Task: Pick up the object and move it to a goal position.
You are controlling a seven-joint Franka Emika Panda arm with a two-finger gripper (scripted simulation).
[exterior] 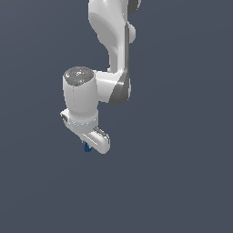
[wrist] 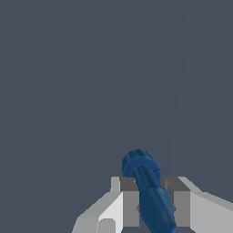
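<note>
The object (wrist: 148, 189) is dark blue, elongated with a rounded ribbed end, and it sits clamped between the two grey fingers (wrist: 130, 202) of my gripper (wrist: 152, 205). In the exterior view only a small blue tip of the object (exterior: 86, 148) peeks out under the white gripper (exterior: 91, 144), which points downward below the white arm. The fingertips themselves are mostly hidden there by the hand.
A plain dark grey-blue ground (exterior: 182, 182) fills both views, with no other item showing. The white arm (exterior: 113, 50) comes down from the top of the exterior view.
</note>
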